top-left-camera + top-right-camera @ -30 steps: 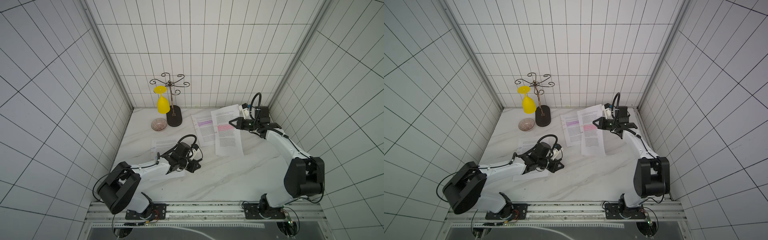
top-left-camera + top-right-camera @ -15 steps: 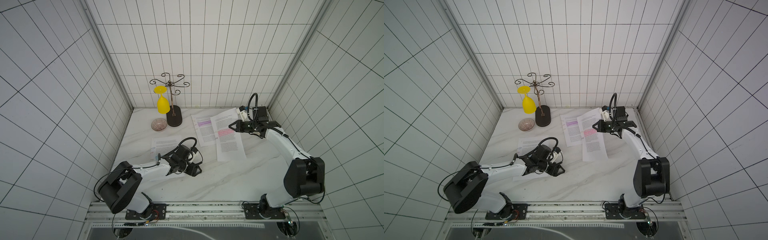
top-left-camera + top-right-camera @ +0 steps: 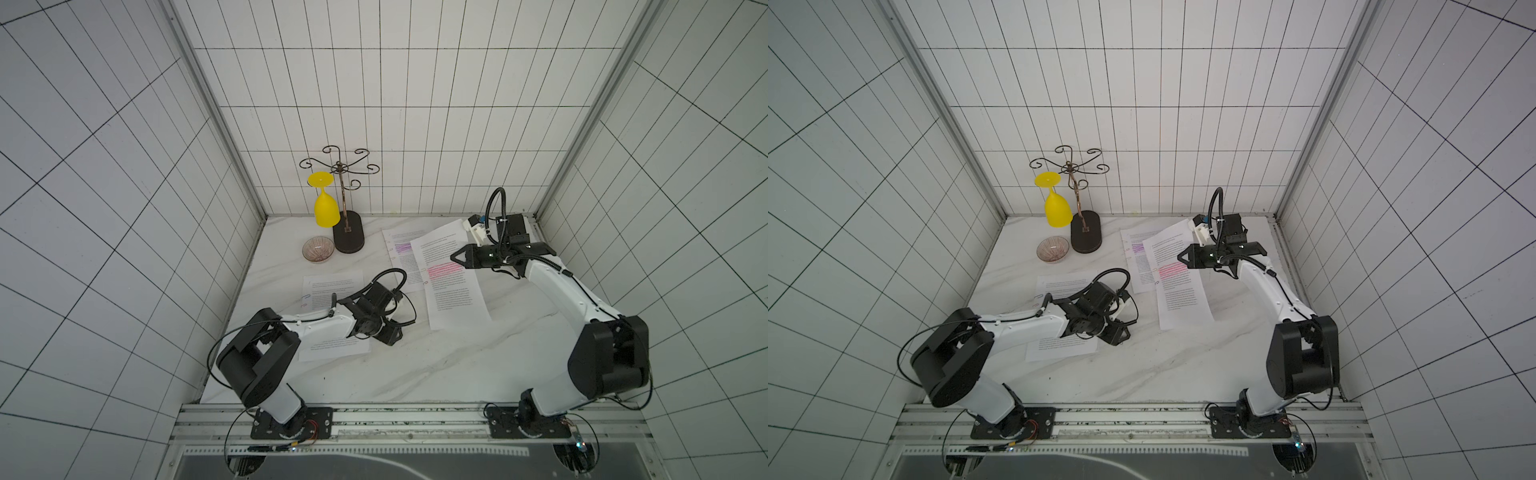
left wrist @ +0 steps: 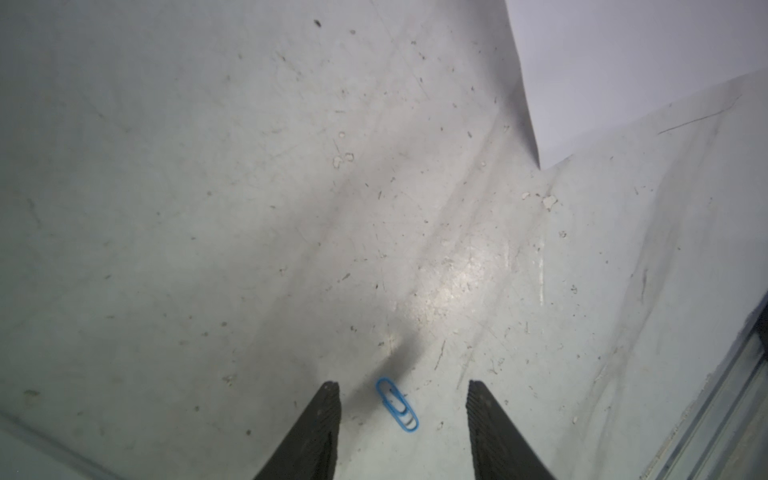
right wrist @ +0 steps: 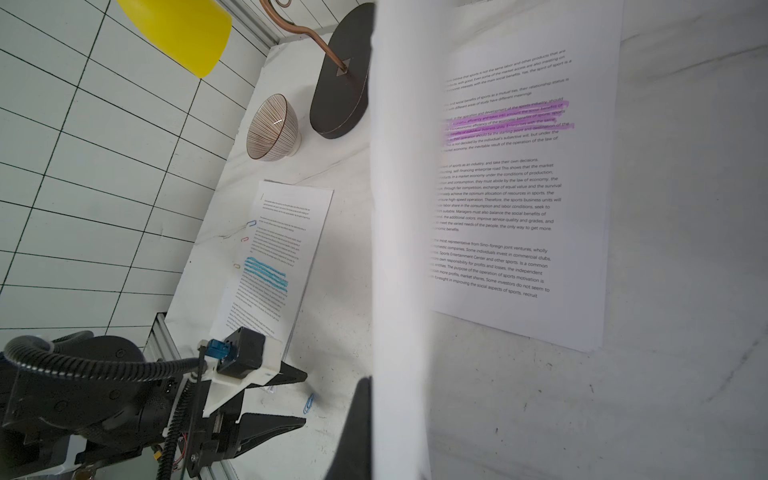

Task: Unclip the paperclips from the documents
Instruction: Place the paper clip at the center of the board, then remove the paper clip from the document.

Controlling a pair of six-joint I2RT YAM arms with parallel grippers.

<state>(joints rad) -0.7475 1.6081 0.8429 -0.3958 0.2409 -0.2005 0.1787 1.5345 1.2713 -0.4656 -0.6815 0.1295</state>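
Our left hand (image 4: pixel 402 384) is spread, a freed blue paperclip (image 4: pixel 397 404) on the surface (image 4: pixel 208 208) between its tips; other paperclips (image 5: pixel 251 223) sit on the blue-band document (image 5: pixel 282 249) behind it. Our right hand (image 3: pixel 455 257) is clamped on the pink-band document (image 3: pixel 453 299), its edge raised, so we judge most unclipping remains.

A: How many stacks of white printed paper sheets lie on the marble table (image 3: pixel 415 365)?

B: Three: a blue-banded stack (image 5: pixel 266 272) at nine o'clock, a purple-banded stack (image 3: pixel 402 248) at twelve, a pink-banded stack (image 3: pixel 445 269) at one.

A: And thin wire paperclips?

B: On the blue-banded stack's edge, three: a blue paperclip (image 5: pixel 251 223), an orange-red paperclip (image 5: pixel 244 239), a gold paperclip (image 5: pixel 237 266). One loose blue paperclip (image 4: pixel 397 404) lies on bare marble. Those on the other two stacks are too small to count.

A: What else?

B: At eleven: one yellow plastic wine glass (image 3: pixel 326 212), one curly wire stand with a dark oval base (image 3: pixel 349 237), one striped ceramic bowl (image 3: pixel 318 249). Two white-and-black robot arms: left arm (image 3: pixel 320 328) at seven, right arm (image 3: pixel 557 286) at five.
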